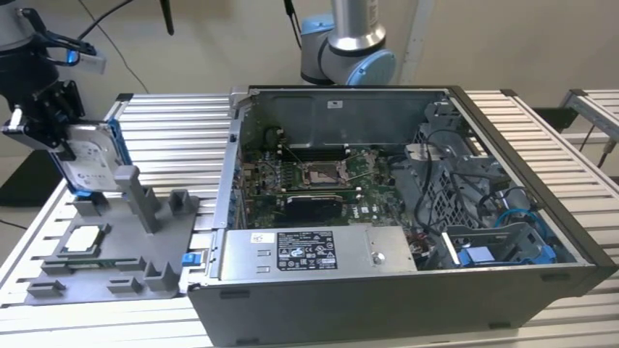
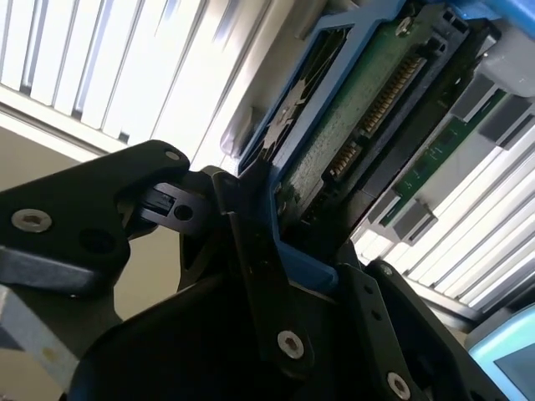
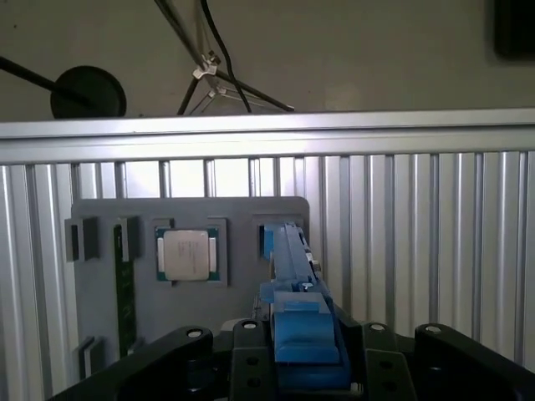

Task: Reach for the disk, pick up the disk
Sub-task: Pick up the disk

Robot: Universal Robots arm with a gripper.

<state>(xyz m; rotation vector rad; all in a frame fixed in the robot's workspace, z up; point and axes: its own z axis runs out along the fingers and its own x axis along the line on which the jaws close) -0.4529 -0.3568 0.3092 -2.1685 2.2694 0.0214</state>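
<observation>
The disk (image 1: 92, 156), a silver drive with a white label and blue rails, stands on edge at the exterior view's left. My gripper (image 1: 46, 130) is shut on it from its upper side. The disk's lower end sits at the back of the grey fixture (image 1: 106, 268); I cannot tell if it is clear of its slot. In the first wrist view, the disk's blue rail (image 3: 292, 284) runs out from between the black fingers (image 3: 251, 359). The second wrist view shows the disk's green circuit-board underside (image 2: 359, 142) clamped in the black jaws.
An open computer case (image 1: 387, 217) takes up the middle and the exterior view's right of the slatted aluminium table (image 1: 174, 116). On the fixture lie a small square chip (image 1: 82, 238) and a green stick (image 3: 125, 292). The arm's base (image 1: 349, 51) stands behind the case.
</observation>
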